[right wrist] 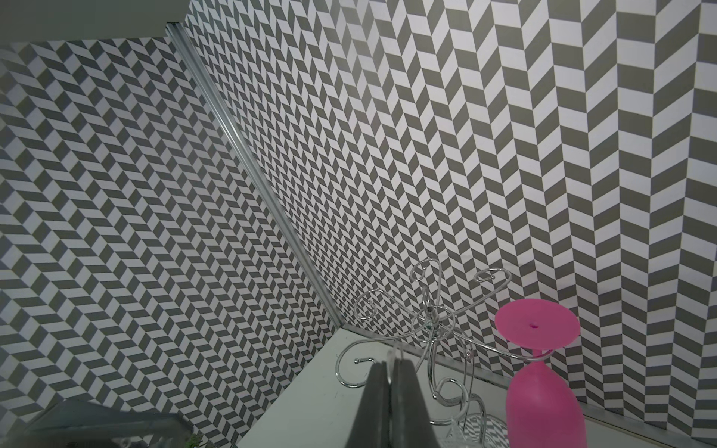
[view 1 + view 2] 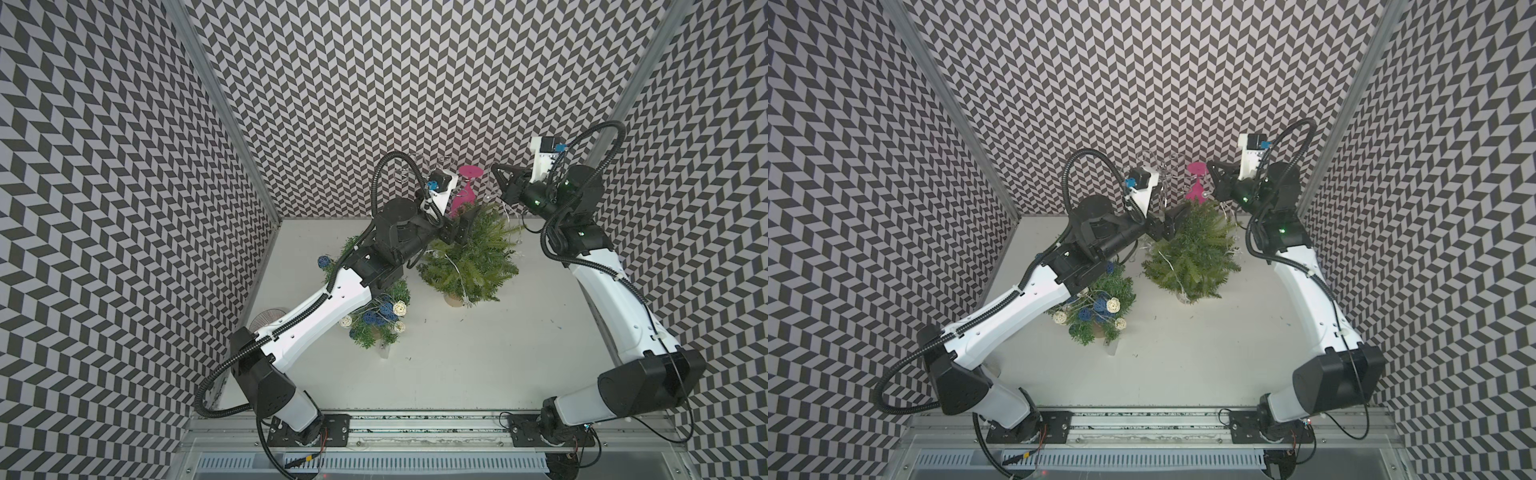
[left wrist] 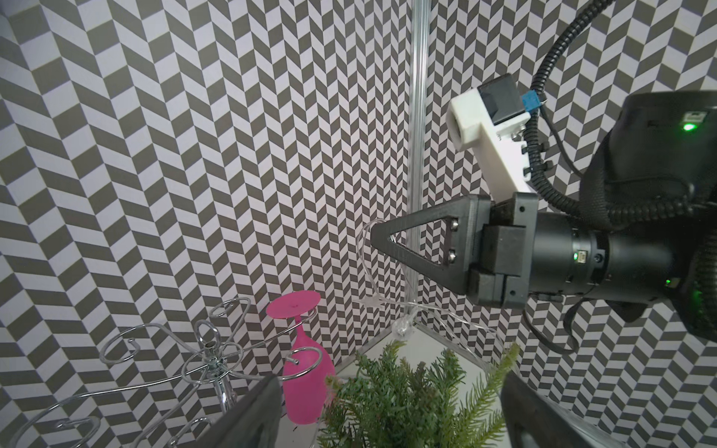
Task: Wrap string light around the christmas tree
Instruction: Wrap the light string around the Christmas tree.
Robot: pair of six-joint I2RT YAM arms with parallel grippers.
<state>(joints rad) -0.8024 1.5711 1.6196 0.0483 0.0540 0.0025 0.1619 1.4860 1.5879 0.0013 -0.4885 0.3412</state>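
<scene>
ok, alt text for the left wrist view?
The right claw, shut, pinches the clear string light at its tip above the green christmas tree. Nearby, a pink glass hangs upside down on a wire rack.

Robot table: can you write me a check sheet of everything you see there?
Surface: white table, small specks.
Job's things: green tree upright; string light draped over it, running up to the right end effector.
Clutter: decorated second tree, wire glass rack, pink glass hanging upside down on it.
End effectors: left end effector open around the treetop; right one shut on the string light.
Cables: black hoses loop along both arms.
Surroundings: zigzag walls, metal rail in front.
</scene>
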